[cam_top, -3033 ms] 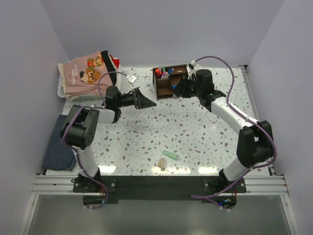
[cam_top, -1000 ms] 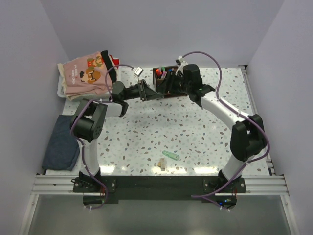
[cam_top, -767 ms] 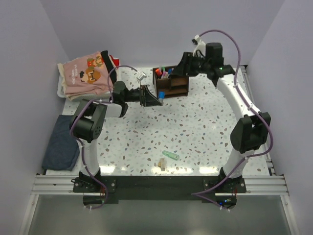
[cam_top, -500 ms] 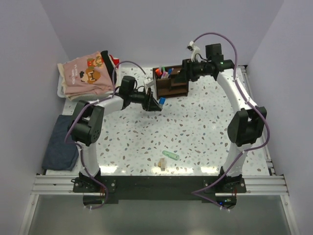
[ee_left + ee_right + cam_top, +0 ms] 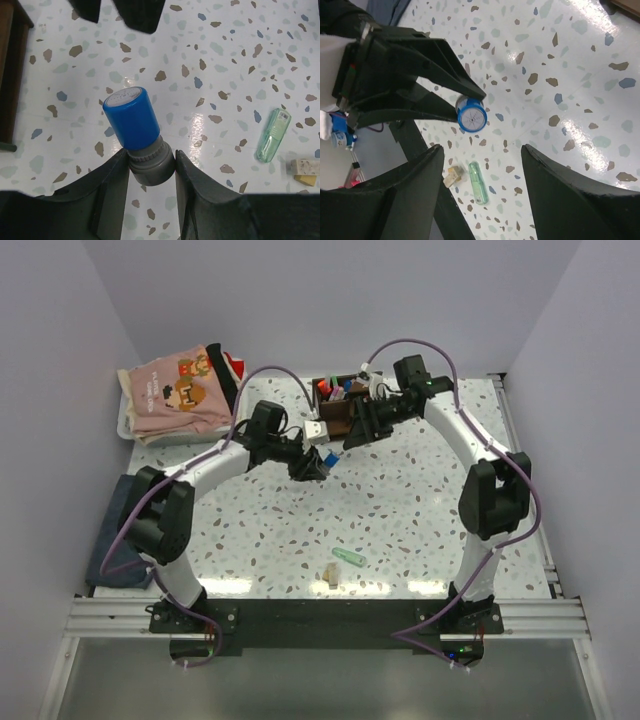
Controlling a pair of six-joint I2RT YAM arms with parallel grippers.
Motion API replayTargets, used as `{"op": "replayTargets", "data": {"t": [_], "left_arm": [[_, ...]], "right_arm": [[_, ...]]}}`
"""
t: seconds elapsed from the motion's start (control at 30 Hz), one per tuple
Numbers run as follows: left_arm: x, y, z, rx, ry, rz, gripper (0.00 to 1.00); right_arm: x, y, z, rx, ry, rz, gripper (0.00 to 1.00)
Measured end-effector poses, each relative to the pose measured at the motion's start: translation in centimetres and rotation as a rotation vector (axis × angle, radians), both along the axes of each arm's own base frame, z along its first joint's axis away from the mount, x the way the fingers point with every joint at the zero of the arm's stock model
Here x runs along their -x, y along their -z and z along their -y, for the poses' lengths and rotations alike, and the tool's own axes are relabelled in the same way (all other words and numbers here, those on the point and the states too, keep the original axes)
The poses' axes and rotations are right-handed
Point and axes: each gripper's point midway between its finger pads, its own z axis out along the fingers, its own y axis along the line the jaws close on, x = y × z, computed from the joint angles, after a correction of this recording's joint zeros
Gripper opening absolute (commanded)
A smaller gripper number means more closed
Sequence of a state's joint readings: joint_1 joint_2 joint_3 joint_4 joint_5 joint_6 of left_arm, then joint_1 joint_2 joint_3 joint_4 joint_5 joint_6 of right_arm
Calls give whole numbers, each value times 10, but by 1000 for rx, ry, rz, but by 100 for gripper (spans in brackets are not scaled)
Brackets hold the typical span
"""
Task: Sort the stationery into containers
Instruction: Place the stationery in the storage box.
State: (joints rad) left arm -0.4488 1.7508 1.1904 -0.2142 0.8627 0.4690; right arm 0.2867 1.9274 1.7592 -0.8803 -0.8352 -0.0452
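Jutting blue-capped, grey-barrelled marker (image 5: 136, 131).

We see a white table (image 5: 420, 510) speckled with brown, blue and grey-green flecks, a translucent mint-green marker (image 5: 272, 134) and a beige block (image 5: 304, 167). The pen (image 5: 132, 122) has a bright blue cap over a grey barrel, and the organizer (image 5: 335, 412) is dark brown. We also see purple cables (image 5: 400, 341), pink printed clothes (image 5: 175, 390) and a dark blue cloth (image 5: 118, 540).
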Motion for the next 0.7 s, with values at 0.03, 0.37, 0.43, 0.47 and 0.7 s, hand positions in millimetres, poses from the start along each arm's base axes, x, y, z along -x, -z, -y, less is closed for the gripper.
{"op": "replayTargets", "data": {"t": [0.03, 0.37, 0.43, 0.47, 0.7], "left_arm": [[4, 1, 3, -5, 11, 0, 0], [18, 2, 17, -10, 50, -12, 0], [18, 2, 17, -11, 47, -13, 0], [18, 2, 17, -12, 44, -16, 0], [17, 2, 17, -13, 40, -17, 0]], "right_arm": [[1, 1, -2, 2, -5, 0, 68], [9, 12, -20, 15, -51, -22, 63], [11, 13, -21, 16, -55, -24, 62], [12, 14, -21, 18, -57, -28, 61], [20, 21, -21, 36, -72, -49, 53]]}}
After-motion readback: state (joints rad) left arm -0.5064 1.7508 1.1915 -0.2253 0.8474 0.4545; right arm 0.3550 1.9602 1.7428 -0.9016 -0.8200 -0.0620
